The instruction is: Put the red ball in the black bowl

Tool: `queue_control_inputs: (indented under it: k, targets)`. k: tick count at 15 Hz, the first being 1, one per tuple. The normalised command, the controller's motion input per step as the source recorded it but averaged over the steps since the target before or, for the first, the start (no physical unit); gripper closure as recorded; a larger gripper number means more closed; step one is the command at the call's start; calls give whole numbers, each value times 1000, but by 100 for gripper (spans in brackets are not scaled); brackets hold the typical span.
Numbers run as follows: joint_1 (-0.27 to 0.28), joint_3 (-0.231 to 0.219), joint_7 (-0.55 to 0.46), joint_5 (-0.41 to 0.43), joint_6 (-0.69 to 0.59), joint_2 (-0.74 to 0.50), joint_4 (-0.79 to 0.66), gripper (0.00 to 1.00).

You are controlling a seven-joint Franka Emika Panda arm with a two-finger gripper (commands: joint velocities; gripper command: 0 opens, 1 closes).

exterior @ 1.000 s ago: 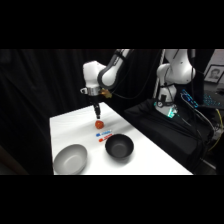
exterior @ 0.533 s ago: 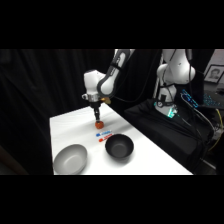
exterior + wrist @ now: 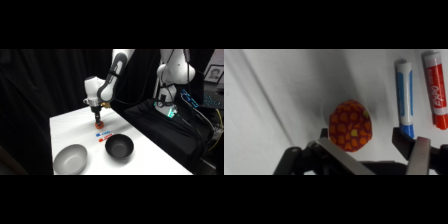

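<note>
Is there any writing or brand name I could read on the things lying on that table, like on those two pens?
Red marker: white lettering runs along its barrel, too blurred to read with certainty.
Blue marker: a pale label shows, but no letters can be made out.
Red ball: only an orange spotted pattern, no text.
Black bowl and grey bowl: no writing visible.
Gripper: no label visible.

Arm reaches from its base at upper right out over the table (image 3: 145,155), elbow high, forearm angled down, wrist vertical. Gripper (image 3: 99,121) points straight down, low, tips close to the table surface. In the wrist view, fingers (image 3: 416,150) spread apart, one on each side of the ball (image 3: 350,126), gap wider than the ball. Neither pad visibly touches the ball.
</note>
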Motion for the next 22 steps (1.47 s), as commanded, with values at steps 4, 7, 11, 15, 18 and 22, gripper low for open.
queue_control_inputs:
  k: [4, 7, 11, 15, 18, 22]
  targets:
    - [-96, 88, 24, 80, 136, 100, 73, 0]
    - [-83, 89, 35, 73, 141, 86, 74, 25]
    - [-101, 98, 20, 85, 144, 62, 71, 53]
    - [-99, 85, 15, 77, 125, 36, 54, 84]
    - [-63, 52, 35, 38, 101, -10, 15, 99]
    - [-2, 9, 64, -27, 26, -131, -49, 95]
